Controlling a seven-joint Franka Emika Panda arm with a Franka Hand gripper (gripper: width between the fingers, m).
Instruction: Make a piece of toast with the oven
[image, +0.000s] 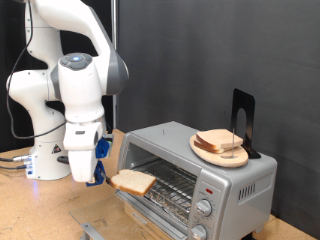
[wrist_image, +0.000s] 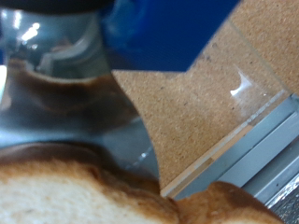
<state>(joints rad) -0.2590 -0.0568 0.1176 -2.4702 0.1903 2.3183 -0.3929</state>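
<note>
One piece of toast (image: 133, 181), resting on a spatula held in the gripper (image: 100, 177), hangs at the oven (image: 190, 175) mouth's nine o'clock side above the open door, so loading appears underway, needing level entry onto the rack.

place: looks like a robotics lab, not a real kitchen
backdrop: black curtain (image: 200, 50) hung behind everything, from 12 to 3 o'clock
robot: white arm (image: 75, 80) bolted on the tabletop at 9 o'clock, cables (image: 12, 160) trailing off its base
surface: bare plywood bench (image: 40, 205)
kitchen bit: just one toaster oven (image: 190, 175) at 5 o'clock
</note>
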